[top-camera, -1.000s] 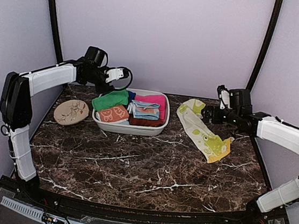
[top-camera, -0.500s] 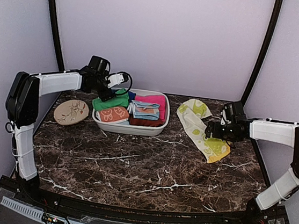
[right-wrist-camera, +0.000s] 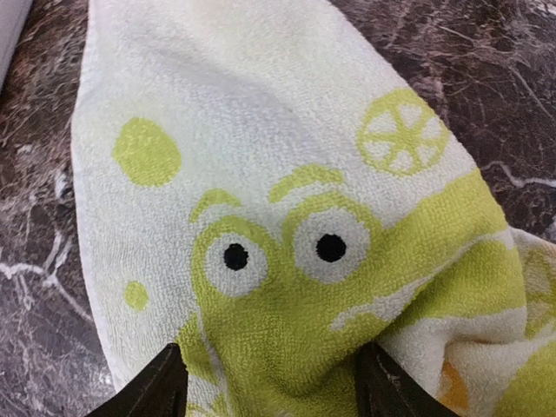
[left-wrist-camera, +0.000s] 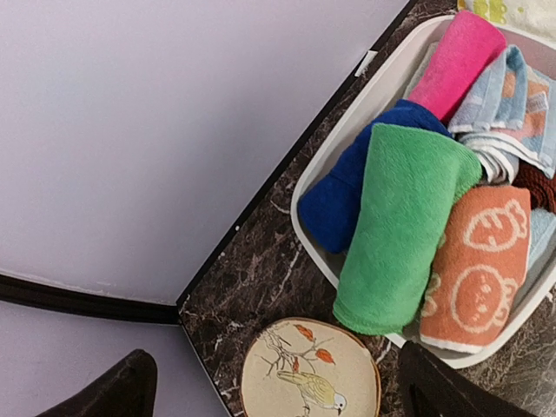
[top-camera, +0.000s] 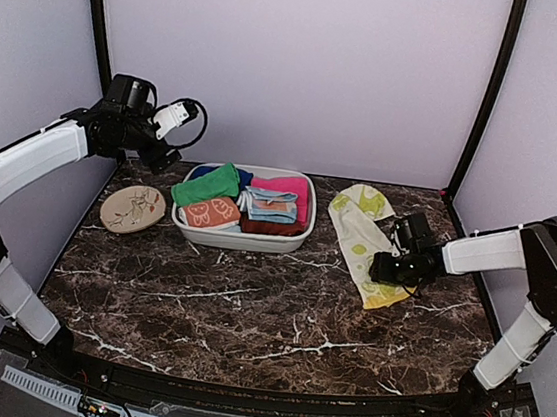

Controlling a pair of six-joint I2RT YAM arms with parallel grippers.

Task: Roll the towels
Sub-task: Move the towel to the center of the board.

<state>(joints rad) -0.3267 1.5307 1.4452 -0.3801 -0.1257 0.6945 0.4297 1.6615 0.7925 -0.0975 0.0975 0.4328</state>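
The bright green towel [top-camera: 206, 184] lies rolled in the white basin [top-camera: 245, 241], resting on a blue cloth; the left wrist view shows this green towel [left-wrist-camera: 404, 226] with its near end over the rim. My left gripper [top-camera: 158, 136] hangs open above and left of the basin, nothing between its fingers [left-wrist-camera: 278, 395]. The cream-white towel with yellow-green shapes [top-camera: 357, 228] lies stretched out on the marble to the right of the basin. My right gripper [top-camera: 384, 271] sits at its near end, and its fingers are still apart, closing on that towel [right-wrist-camera: 261, 174].
The basin [left-wrist-camera: 347, 122] also holds an orange patterned cloth [top-camera: 213, 211], a pink one [top-camera: 286, 184] and striped blue ones. A round coaster with a bird picture [top-camera: 133, 207] lies left of the basin, below my left gripper [left-wrist-camera: 308, 369]. Walls stand close on both sides.
My left gripper opened and rose up and to the left, away from the green towel, which stays in the basin. My right gripper slid down to the cream towel's near end and began closing on it.
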